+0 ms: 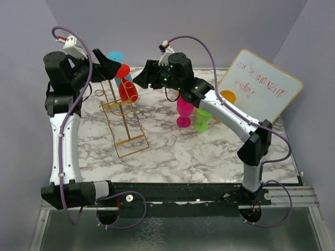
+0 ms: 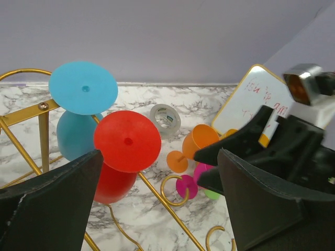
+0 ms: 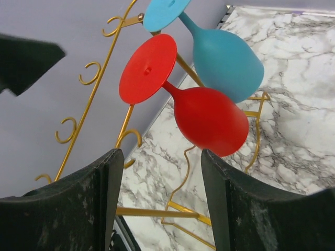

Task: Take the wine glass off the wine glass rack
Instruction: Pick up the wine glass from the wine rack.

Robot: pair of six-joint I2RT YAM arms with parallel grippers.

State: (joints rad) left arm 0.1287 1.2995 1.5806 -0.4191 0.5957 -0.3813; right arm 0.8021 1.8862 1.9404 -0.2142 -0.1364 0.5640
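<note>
Gold wine glass rack (image 2: 43, 141); red wine glass (image 3: 209, 120), blue wine glass (image 3: 225, 63); white marble table (image 1: 183, 151) (grey veins).

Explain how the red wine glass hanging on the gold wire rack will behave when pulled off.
The opaque red wine glass looks like plastic, so probably light and not brittle. Its smooth round bowl may slip in a grip. The thin gold wire rack seems light and could tip when pulled.

Red wine glass (image 2: 127, 140) hangs on gold rack (image 2: 44, 141).
</note>
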